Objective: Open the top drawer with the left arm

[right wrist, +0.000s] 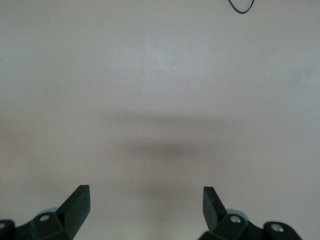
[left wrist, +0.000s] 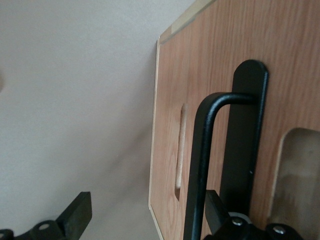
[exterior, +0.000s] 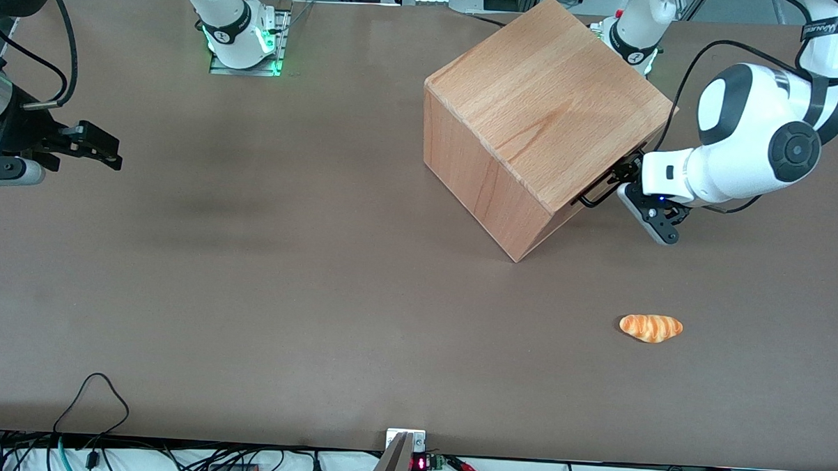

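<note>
From the front view, I am seeing the left arm [exterior: 743,146] reaching in at the drawer face of the beech cabinet [exterior: 542,114], which is sitting angled on the brown table [exterior: 250,292]. Its gripper [exterior: 626,178] is sitting right at the black wire handle [exterior: 597,194] of the top drawer [exterior: 606,179]; the drawer front is turned away from this camera, so I am only catching a thin edge of it and cannot judge any gap. A toy croissant [exterior: 651,327] is lying nearer the camera.

In the left wrist view, the fingers [left wrist: 75,215] are standing wide open. One finger is tucked just past the handle [left wrist: 200,165]; the other is hanging clear off the cabinet's edge. The drawer front [left wrist: 200,60] is filling the right part of the frame, its left edge in view.
</note>
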Robot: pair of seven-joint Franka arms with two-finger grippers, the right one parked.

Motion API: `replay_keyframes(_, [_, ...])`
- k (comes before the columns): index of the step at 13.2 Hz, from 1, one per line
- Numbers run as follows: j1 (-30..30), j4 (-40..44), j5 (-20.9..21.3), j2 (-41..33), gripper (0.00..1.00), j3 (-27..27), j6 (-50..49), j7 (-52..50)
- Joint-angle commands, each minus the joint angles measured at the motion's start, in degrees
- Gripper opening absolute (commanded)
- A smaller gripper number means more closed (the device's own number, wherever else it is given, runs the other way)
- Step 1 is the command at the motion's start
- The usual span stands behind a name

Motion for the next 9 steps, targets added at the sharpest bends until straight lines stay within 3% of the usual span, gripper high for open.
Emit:
replay_keyframes(1, [0.03, -1.42, -2.43, -0.8, 1.0, -0.73, 0.7, 1.55])
replay_keyframes(9, [0.91, -1.42, -1.99, 1.92, 1.0, 0.5, 8.95, 1.64])
